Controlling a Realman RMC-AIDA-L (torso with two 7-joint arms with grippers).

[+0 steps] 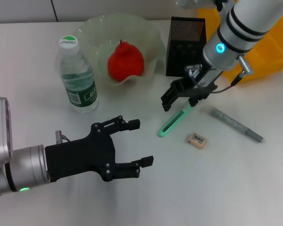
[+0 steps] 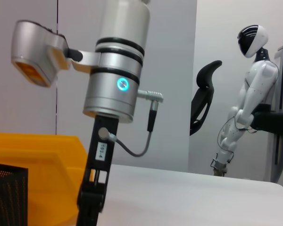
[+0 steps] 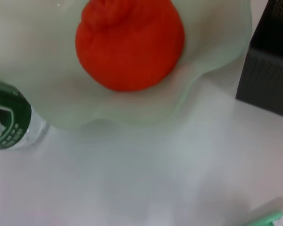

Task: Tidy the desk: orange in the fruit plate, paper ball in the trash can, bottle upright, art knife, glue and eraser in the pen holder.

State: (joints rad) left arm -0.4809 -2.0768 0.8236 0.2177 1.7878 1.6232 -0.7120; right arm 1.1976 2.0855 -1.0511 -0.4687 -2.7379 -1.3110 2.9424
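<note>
The orange [image 1: 125, 61] lies in the pale-green fruit plate [image 1: 96, 29] and also shows in the right wrist view [image 3: 129, 42]. The bottle [image 1: 78, 77] stands upright left of the plate. The mint-green art knife [image 1: 171, 124] lies on the desk [image 1: 217, 188]. My right gripper [image 1: 180, 102] is open just above the knife's far end, in front of the black pen holder [image 1: 185, 44]. The eraser [image 1: 197, 140] and the grey glue [image 1: 237, 125] lie to the knife's right. My left gripper [image 1: 142, 142] is open and empty at the front left. The paper ball is not in view.
The yellow trash can [image 1: 269, 49] stands at the back right behind my right arm, also visible in the left wrist view [image 2: 37, 160]. The right wrist view shows the plate's rim [image 3: 205, 77], the bottle's label [image 3: 7, 117] and the pen holder's wall [image 3: 269, 70].
</note>
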